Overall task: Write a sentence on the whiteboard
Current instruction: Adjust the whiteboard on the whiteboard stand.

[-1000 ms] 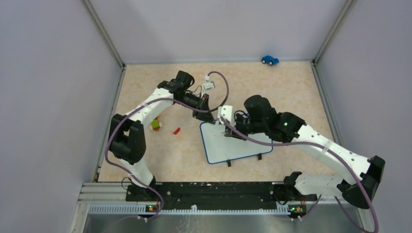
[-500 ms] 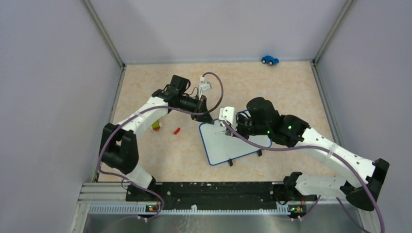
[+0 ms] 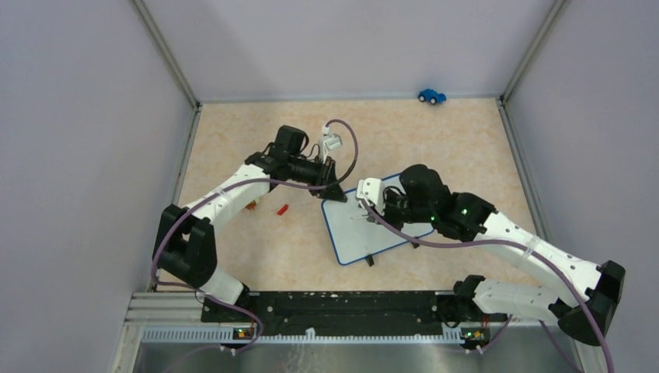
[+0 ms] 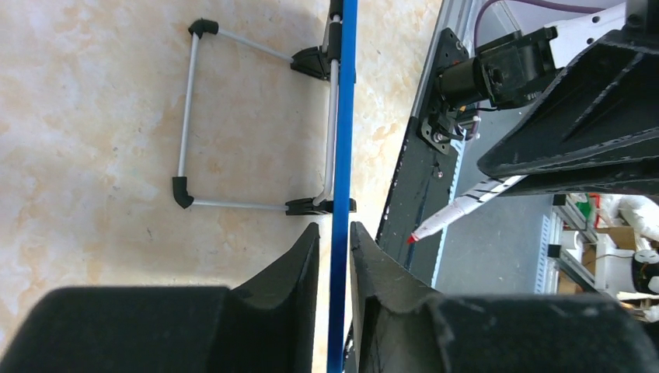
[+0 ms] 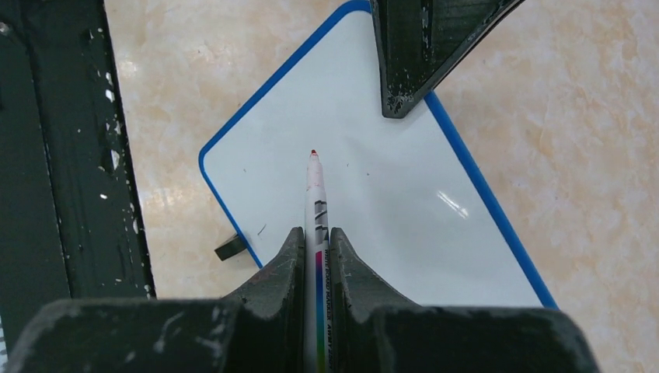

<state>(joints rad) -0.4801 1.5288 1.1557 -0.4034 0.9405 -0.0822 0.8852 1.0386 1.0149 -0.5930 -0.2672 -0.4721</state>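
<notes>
Arms reach inward, converging. Left fingers (image 4: 299, 268) slightly parted, whiteboard (image 4: 342, 116) rim between them. Right fingers (image 5: 284, 268) clamped on marker (image 5: 315, 194), tip ahead of them over the whiteboard.

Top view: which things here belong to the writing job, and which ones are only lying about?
For the job:
- whiteboard, no writing visible on it
- red-tipped marker, held in the right gripper
- left gripper, straddling the whiteboard's edge

Lying about:
- blue toy car, at the far side
- small red piece, beside the whiteboard
</notes>
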